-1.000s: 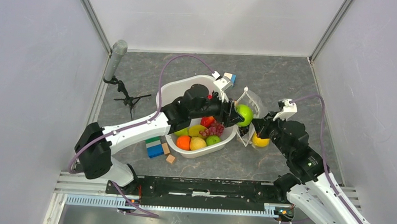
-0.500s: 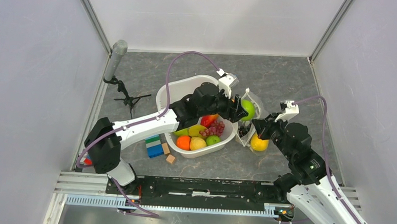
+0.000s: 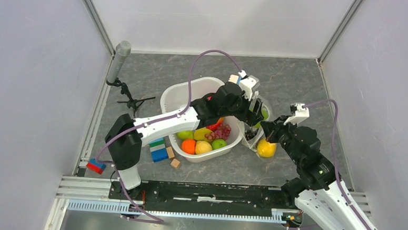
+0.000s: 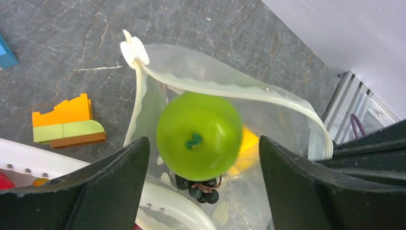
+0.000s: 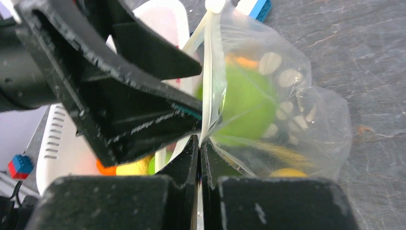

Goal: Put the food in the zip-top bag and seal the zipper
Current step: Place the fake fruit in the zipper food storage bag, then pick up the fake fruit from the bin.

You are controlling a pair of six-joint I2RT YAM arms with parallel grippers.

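My left gripper (image 4: 203, 143) hangs open over the mouth of the zip-top bag (image 4: 287, 120). A green apple (image 4: 198, 135) sits in the bag's mouth with a gap to each finger. Dark grapes (image 4: 198, 189) and a yellow lemon (image 3: 266, 148) lie deeper in the bag. The white zipper (image 4: 230, 88) curves wide apart. My right gripper (image 5: 199, 141) is shut on the bag's near edge and holds it upright. From above, the left gripper (image 3: 257, 117) covers the bag's mouth beside the right gripper (image 3: 267, 130). More food, including an orange (image 3: 188, 146), lies in the white tub (image 3: 177, 95).
Coloured blocks (image 3: 159, 151) and a wooden cube (image 3: 175, 163) lie in front of the tub. An orange-and-green block (image 4: 67, 122) rests behind the bag. A microphone on a small tripod (image 3: 124, 92) stands at the left. A red-and-blue block (image 3: 96, 167) sits on the table by the near rail.
My left arm has carried the green apple slightly right at the bag's mouth. Its jaws have widened and the apple now sits free between them. The right gripper kept its hold.
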